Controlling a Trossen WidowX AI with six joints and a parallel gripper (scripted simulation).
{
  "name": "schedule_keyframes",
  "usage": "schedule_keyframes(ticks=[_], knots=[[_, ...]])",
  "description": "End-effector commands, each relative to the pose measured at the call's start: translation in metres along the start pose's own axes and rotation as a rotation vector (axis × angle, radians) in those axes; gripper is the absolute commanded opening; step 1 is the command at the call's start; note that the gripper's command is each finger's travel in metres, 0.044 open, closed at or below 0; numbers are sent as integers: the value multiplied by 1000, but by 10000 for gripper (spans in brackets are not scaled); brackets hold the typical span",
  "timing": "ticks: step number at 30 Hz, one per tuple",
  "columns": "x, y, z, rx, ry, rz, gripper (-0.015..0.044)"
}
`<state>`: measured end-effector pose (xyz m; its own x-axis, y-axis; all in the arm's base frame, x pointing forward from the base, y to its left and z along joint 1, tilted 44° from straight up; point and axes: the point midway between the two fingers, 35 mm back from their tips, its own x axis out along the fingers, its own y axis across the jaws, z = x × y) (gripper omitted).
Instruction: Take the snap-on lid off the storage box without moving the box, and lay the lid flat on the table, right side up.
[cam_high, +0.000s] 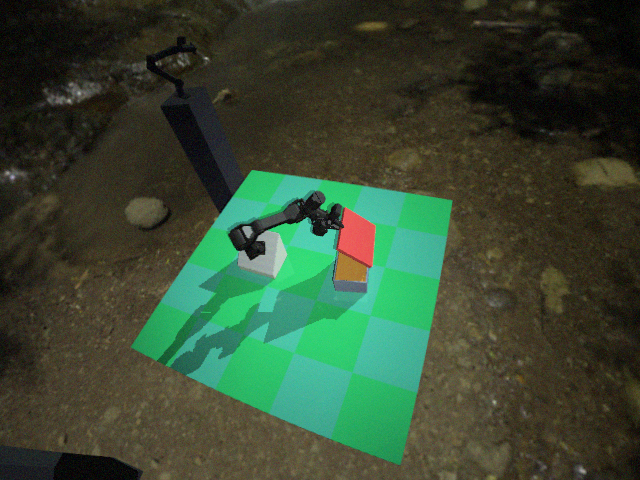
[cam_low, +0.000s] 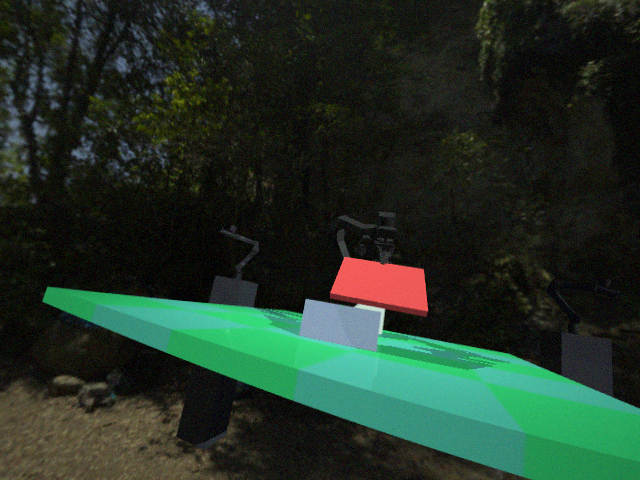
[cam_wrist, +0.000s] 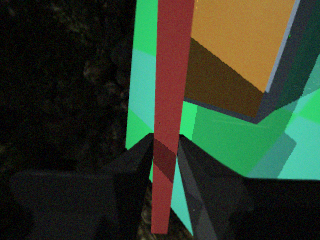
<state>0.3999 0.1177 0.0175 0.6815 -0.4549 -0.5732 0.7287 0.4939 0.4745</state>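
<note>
Tool (cam_high: 338, 225) (cam_low: 384, 258) (cam_wrist: 165, 138) gripped lid (cam_high: 356, 236) (cam_low: 381, 285) (cam_wrist: 172, 75) by one edge, lid tilted above the counter (cam_high: 395, 289) (cam_low: 248, 341) (cam_wrist: 141, 75), with open box (cam_high: 350, 285) (cam_low: 339, 324) (cam_wrist: 261, 106) below at one o'clock from the tool in wrist view.

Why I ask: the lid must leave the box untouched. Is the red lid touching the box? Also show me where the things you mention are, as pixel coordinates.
Apart: in the exterior view, background shows between the red lid (cam_high: 356, 237) (cam_low: 381, 285) (cam_wrist: 172, 75) and box (cam_high: 350, 285) (cam_low: 339, 325) (cam_wrist: 286, 55).
</note>
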Motion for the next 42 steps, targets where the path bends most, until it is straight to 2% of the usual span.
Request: schedule_keyframes(ticks=[1, 42], knots=[[-4, 5, -9, 12, -2, 15, 0], [-14, -1, -91, 17, 3, 16, 0]])
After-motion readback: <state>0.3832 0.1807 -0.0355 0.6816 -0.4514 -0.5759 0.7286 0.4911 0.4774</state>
